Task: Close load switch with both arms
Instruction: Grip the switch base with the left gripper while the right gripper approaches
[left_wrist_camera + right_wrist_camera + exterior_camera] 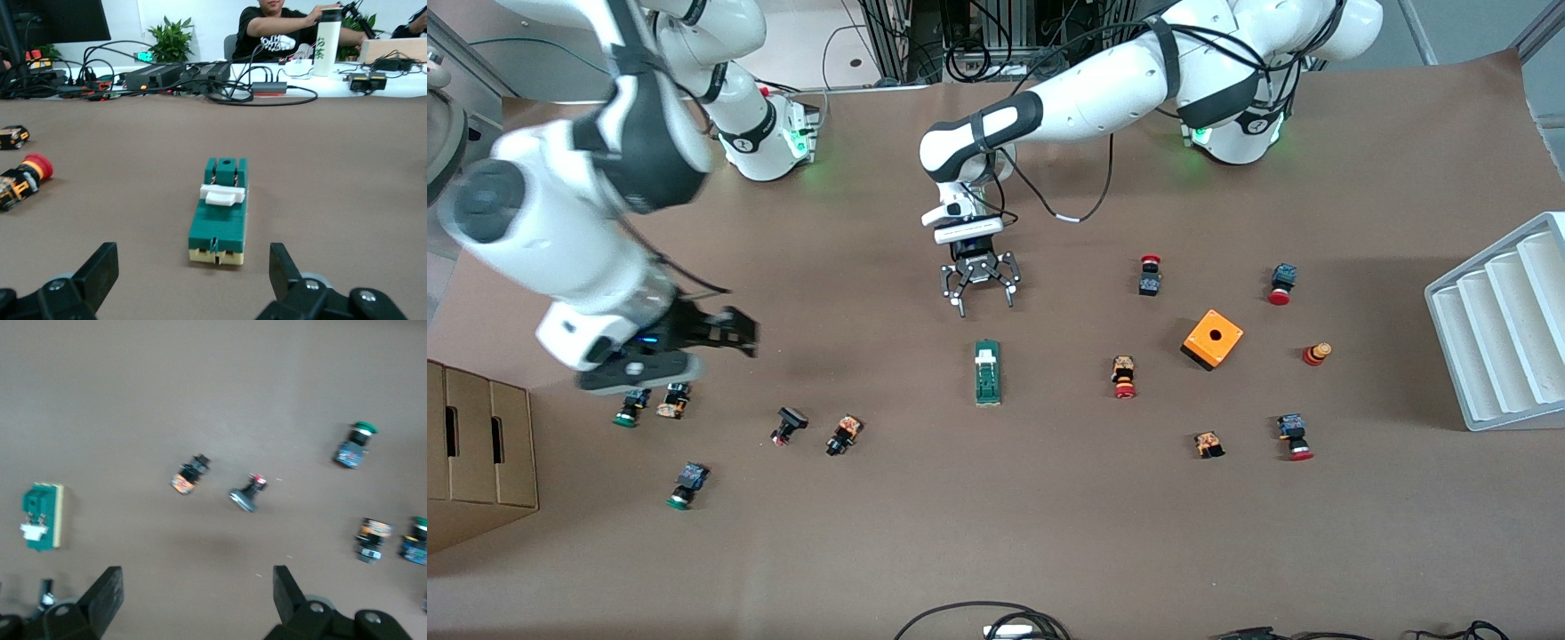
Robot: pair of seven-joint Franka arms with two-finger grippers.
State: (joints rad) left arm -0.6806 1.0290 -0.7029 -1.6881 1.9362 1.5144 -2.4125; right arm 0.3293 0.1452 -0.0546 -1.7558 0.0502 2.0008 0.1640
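Observation:
The load switch (986, 373) is a narrow dark-green block with a white handle piece and a tan edge, lying flat near the middle of the table. My left gripper (980, 298) hovers low over the bare table just on the robots' side of it, open and empty. The left wrist view shows the switch (219, 220) straight ahead between the spread fingers of the left gripper (192, 270). My right gripper (734, 333) is open and empty, up over the table toward the right arm's end. In the right wrist view the switch (41, 517) lies off to one side of the right gripper (197, 593).
An orange cube with a hole (1212, 339) sits toward the left arm's end. A white ribbed tray (1503, 329) stands at that table edge, a cardboard box (476, 449) at the other. Several small push-buttons lie scattered, such as one (1123, 377) beside the switch and one (790, 424) under the right arm.

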